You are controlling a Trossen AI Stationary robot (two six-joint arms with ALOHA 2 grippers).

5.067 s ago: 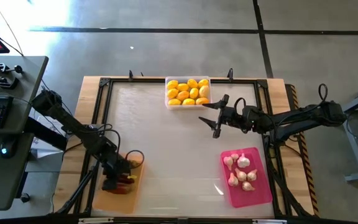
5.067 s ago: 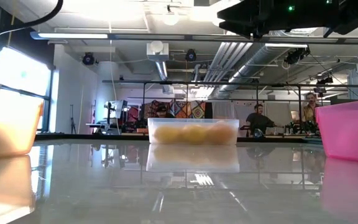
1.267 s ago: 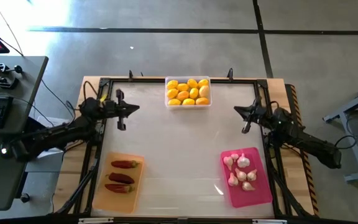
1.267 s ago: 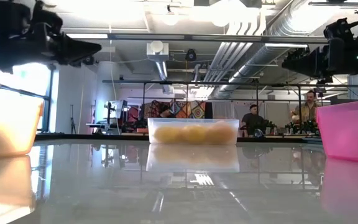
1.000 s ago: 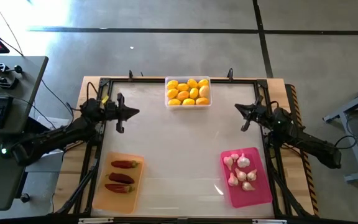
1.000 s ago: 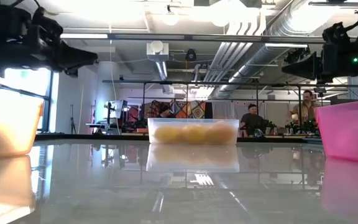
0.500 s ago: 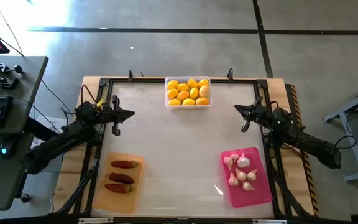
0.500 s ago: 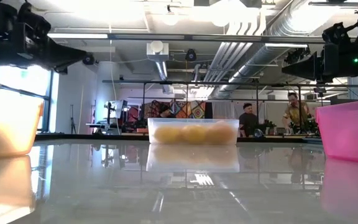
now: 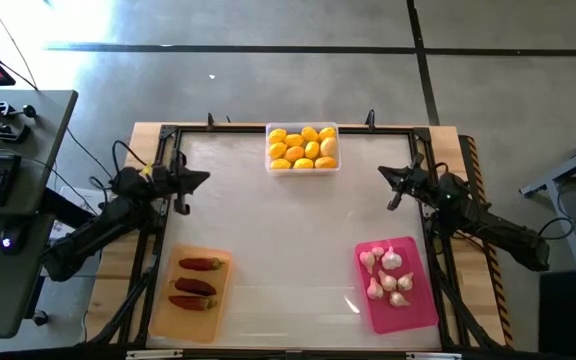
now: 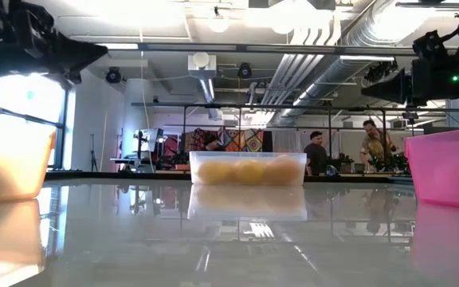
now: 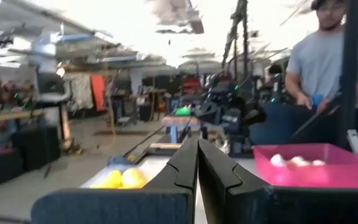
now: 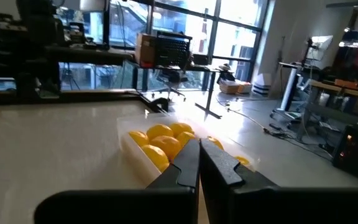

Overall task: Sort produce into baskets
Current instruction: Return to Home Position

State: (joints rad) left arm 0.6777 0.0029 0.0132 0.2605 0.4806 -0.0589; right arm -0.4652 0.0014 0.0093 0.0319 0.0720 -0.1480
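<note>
Both my arms sit at the sides with nothing in hand. My left pincer (image 9: 190, 181) hangs at the left edge of the tabletop (image 9: 288, 240), a little above the middle of the overhead frame. My right pincer (image 9: 393, 186) mirrors it at the right edge. My wrist cameras show each pair of fingers pressed together and empty.

The sorting looks finished. Lemons (image 9: 303, 147) fill the clear tray (image 9: 272, 170) at top centre. Three chili peppers (image 9: 196, 285) lie in the orange tray (image 9: 183, 325) at lower left, and garlic bulbs (image 9: 388, 275) sit in the pink tray (image 9: 418, 312) at lower right. I see no produce outside a tray.

What remains is folding home, and I judge the hazards small but real. My right forearm runs near the pink tray's upper right corner, so dropping low while folding could shove it and spill garlic. My left arm lies across the wooden border (image 9: 144, 132), where a hasty swing could knock the frame. In my left wrist picture a person (image 11: 328, 56) stands beyond the pink tray, so a wide outward sweep would be unwise.
</note>
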